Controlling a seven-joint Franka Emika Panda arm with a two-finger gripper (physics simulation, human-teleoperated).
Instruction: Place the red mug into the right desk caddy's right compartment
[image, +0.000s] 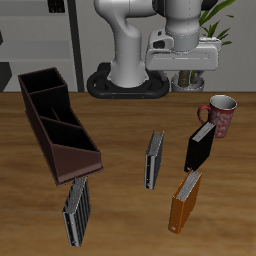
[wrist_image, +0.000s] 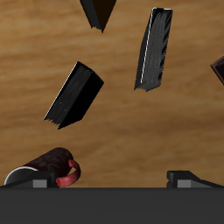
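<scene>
The red mug (image: 221, 113) stands upright on the table, handle toward the middle. It shows partly at the frame edge in the wrist view (wrist_image: 51, 169). My gripper (image: 187, 79) hangs open and empty above the table, behind the mug and toward the robot base; its fingertips (wrist_image: 188, 178) stand wide apart, with the mug beside one of them. The right desk caddy (image: 58, 125) lies far across the table. Its right compartment (image: 40, 83) is the far end section and looks empty; the tall sloping end (image: 78, 157) points toward the table's front.
A black book (image: 200, 148) stands just in front of the mug, also in the wrist view (wrist_image: 74, 94). A grey book (image: 154, 158) stands mid-table, an orange book (image: 185, 200) nearer the front edge. Another grey book (image: 77, 210) stands by the caddy's sloping end.
</scene>
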